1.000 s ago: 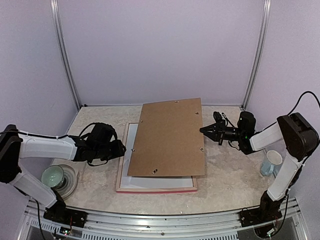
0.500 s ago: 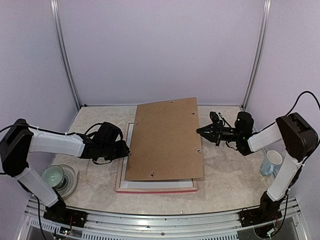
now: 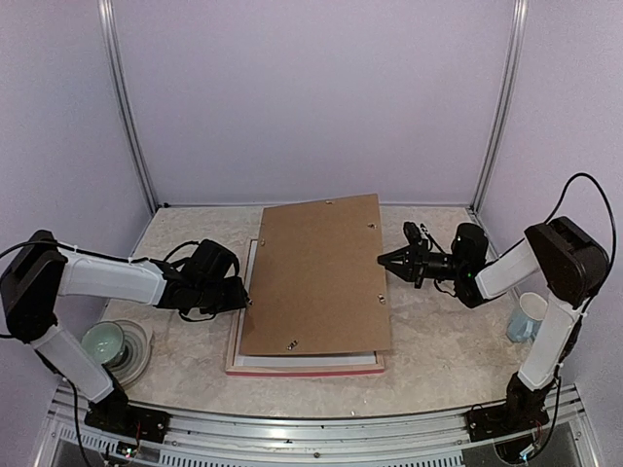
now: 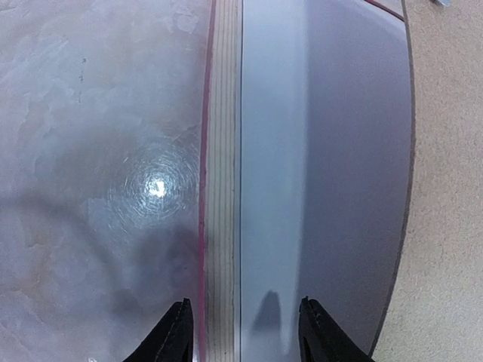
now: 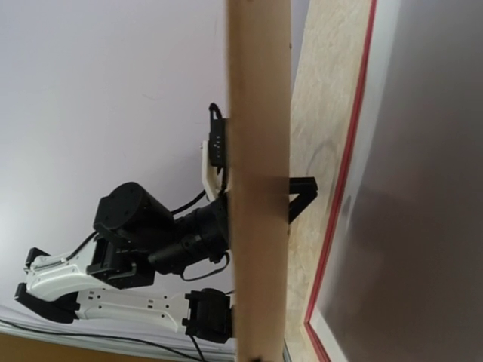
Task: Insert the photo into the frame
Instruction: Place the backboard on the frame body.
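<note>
Lying flat on the glossy, marble-patterned table (image 3: 428, 341) at the lower centre of the overhead view, the frame (image 3: 304, 370) is showing a thin, bright pink-red moulding along its near side, with a pale smooth sheet (image 3: 247, 282) filling its opening. In the left wrist view its rail is appearing as a pale, finely ribbed strip edged by a pink line, and the sheet beside it is reading as grey and reflective. A plain brown backing board (image 3: 316, 277) — matte, rectangular, with small metal tabs near its edges — is sitting askew over most of the frame, reaching past its far end toward upper centre. The left arm is coming in low from the left side of the view, and the left gripper (image 4: 245, 335) is hovering over the frame's left rail with its dark fingertips (image 4: 179, 335) spread apart, the ribbed strip lying between them. The right arm is stretching in nearly level from the right, and the right gripper (image 3: 386, 260) is meeting the board's right edge — in the right wrist view that edge is filling the middle as a tan band, but the fingers are out of sight, so I cannot tell whether the jaws are clamping it. A pale mug (image 3: 529, 316) is standing at the right edge, and a green cup (image 3: 101, 342) is resting on a plate (image 3: 141, 342) at lower left.
</note>
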### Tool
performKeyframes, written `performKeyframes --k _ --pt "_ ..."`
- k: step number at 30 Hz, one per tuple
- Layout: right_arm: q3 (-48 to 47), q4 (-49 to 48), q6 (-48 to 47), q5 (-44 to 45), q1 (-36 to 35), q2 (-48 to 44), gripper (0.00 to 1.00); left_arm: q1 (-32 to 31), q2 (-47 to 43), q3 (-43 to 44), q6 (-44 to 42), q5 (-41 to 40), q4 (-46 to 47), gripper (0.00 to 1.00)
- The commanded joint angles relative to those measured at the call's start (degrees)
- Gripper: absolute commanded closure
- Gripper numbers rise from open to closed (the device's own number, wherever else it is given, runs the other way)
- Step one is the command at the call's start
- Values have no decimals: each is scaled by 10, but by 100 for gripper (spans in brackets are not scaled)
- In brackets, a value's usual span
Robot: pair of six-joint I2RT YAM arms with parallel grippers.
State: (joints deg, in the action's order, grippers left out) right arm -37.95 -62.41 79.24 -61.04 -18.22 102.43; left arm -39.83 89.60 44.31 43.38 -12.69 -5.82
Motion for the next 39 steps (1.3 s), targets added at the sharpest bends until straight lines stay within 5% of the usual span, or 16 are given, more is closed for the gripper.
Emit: performKeyframes --k 1,20,39 --pt "-7 -63 13 -17 -16 32 100 -3 0 13 0 6 29 52" --pt "-34 -207 92 -21 -10 179 100 18 -10 -20 3 2 42 52" --pt "-90 -74 17 -29 -10 198 100 31 -21 -43 7 1 54 52"
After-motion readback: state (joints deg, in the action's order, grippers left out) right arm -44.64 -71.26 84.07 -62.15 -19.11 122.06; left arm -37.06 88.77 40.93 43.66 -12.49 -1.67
